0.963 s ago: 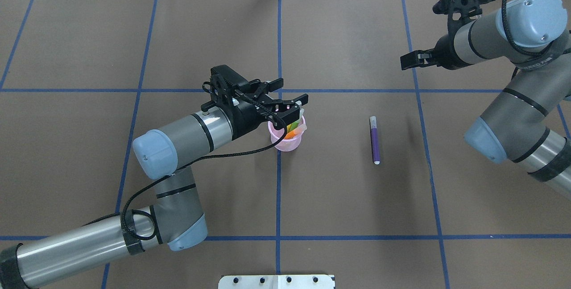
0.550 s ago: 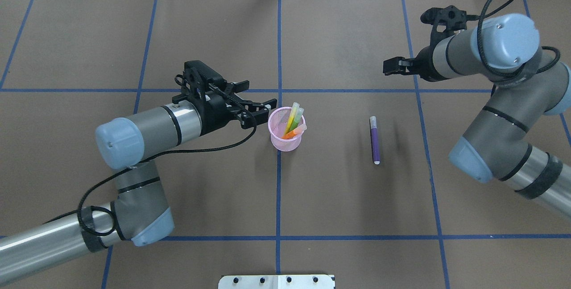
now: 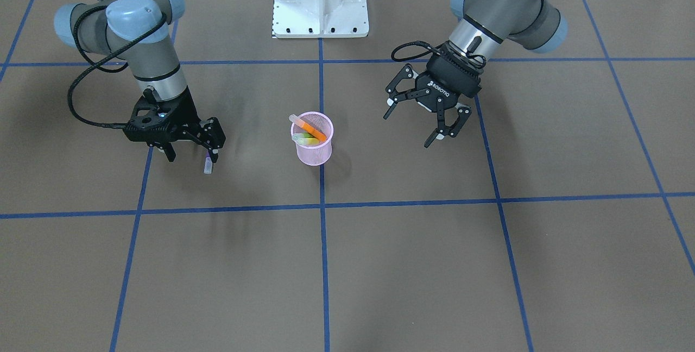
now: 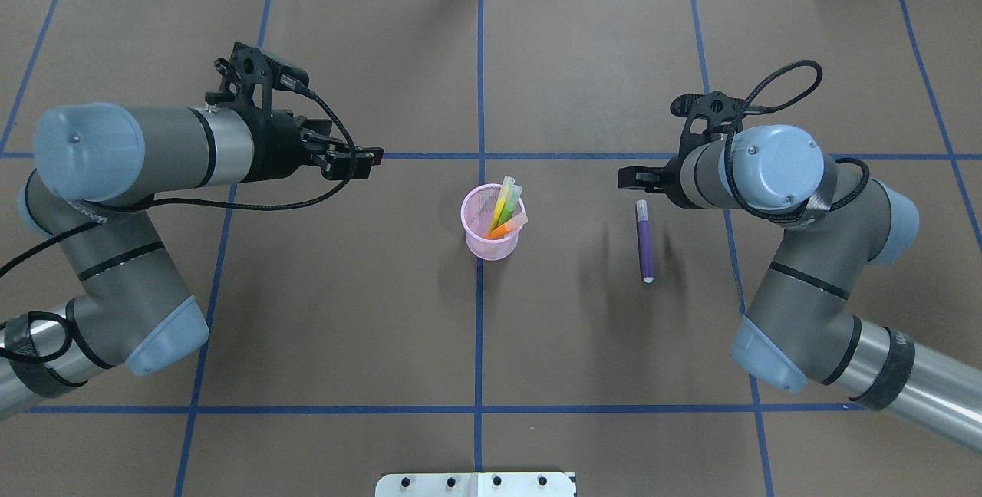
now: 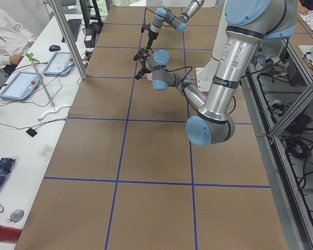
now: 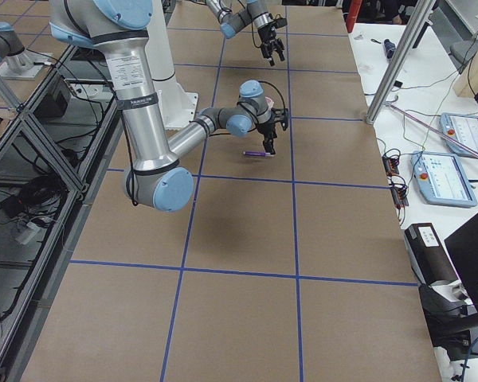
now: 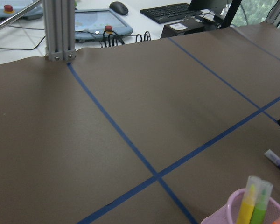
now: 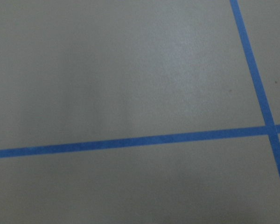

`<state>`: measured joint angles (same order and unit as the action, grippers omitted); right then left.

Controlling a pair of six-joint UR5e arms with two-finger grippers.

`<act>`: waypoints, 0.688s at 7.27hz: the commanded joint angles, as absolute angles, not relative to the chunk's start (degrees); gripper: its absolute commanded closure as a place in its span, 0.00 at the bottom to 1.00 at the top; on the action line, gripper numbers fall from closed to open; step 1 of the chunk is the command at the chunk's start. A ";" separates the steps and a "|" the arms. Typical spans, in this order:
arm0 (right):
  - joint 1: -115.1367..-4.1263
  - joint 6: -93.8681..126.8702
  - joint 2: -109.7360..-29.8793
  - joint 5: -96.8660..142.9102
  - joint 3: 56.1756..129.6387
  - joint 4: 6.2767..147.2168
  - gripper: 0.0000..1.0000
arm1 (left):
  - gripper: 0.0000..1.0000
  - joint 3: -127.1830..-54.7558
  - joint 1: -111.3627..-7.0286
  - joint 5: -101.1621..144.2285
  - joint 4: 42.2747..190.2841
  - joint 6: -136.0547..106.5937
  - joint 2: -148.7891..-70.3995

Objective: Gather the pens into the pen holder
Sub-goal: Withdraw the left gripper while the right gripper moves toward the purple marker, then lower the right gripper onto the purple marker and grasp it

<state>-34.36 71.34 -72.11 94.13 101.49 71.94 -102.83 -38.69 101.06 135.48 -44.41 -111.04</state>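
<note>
Picking up the last loose pen is the step in hand. Pen holder (image 4: 491, 250) stands upright on the table (image 4: 491, 343) with three pens already leaning inside it, cap ends above the rim: orange pen (image 4: 509, 226), yellow pen (image 4: 503, 198), green pen (image 4: 514, 196). Purple pen (image 4: 645, 240) lies flat on the table, well apart from the pen holder on the right arm's side, touching nothing.

Right gripper (image 3: 191, 151) hangs fingers-down over the purple pen's pale cap end, on the same side of the pen holder. Its fingers look spread with nothing between them, but the front view catches it at an angle and the overhead view hides most of it behind the wrist, so released is a likely read, not a certain one. Its wrist camera shows only bare table and blue tape, no pen.

Left gripper (image 3: 412, 126) sits on the opposite side of the pen holder, well apart from it, jaws wide and empty. It looks out of play for this pen.

Next move, as a judgement: the right gripper should shift along the purple pen toward mid-barrel, set its fingers across the barrel, drop to the table and clench. After that it should lift, carry the pen over the pen holder, tip it upright and release into the free part of the opening, since the three leaning pens crowd one side of the rim.
</note>
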 commanded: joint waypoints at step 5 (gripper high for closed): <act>-30.59 71.63 -71.10 89.82 98.53 73.21 0.54 | 0.01 -104.24 -39.38 102.04 132.98 -44.65 -110.21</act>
<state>-30.65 71.62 -71.16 89.81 98.59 73.21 -104.16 -39.41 102.07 132.99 -44.58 -110.23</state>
